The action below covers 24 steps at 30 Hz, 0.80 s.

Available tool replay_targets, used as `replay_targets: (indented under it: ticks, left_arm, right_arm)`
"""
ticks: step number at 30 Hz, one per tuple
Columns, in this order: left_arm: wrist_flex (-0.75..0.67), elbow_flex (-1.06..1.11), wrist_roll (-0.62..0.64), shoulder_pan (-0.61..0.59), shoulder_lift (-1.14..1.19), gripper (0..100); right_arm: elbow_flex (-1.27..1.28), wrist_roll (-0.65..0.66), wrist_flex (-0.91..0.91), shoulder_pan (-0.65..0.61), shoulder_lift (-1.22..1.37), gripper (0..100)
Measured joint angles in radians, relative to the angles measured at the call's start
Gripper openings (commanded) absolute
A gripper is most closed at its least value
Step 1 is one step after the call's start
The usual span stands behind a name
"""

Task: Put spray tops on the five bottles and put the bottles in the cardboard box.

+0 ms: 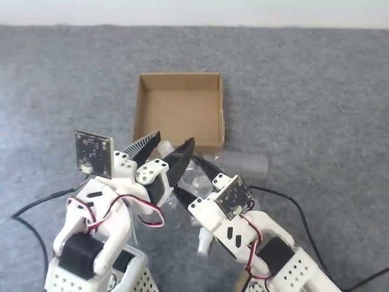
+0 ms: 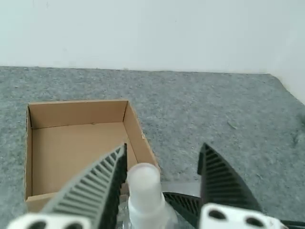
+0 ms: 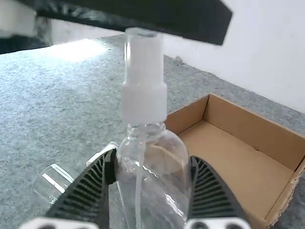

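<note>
One clear plastic bottle is held upright just before the brown cardboard box: the right gripper clamps its rounded belly while the left gripper gapes wide around the white spray top. Light, thin-walled and probably slippery, it looks best held low on the belly; the box's near wall must be cleared, grey carpet spreading wide beyond.

— What is between the fingers of the left gripper?
— A white spray top, upright. It is just beside one finger and well apart from the other, and the jaws stand wide.
— And past it?
— An open cardboard box on grey carpet, with a white wall behind.
</note>
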Motion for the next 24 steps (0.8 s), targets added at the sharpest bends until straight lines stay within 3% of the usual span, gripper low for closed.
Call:
replay_targets:
  ticks: [14,24]
  left_arm:
    - [0.055,-0.160,-0.078,-0.003,-0.008,25]
    - [0.028,-0.160,-0.083,-0.262,-0.008,25]
  right_arm:
    - [0.000,0.000,0.000,0.000,0.000,4.0]
    - [0.000,0.000,0.000,0.002,0.000,4.0]
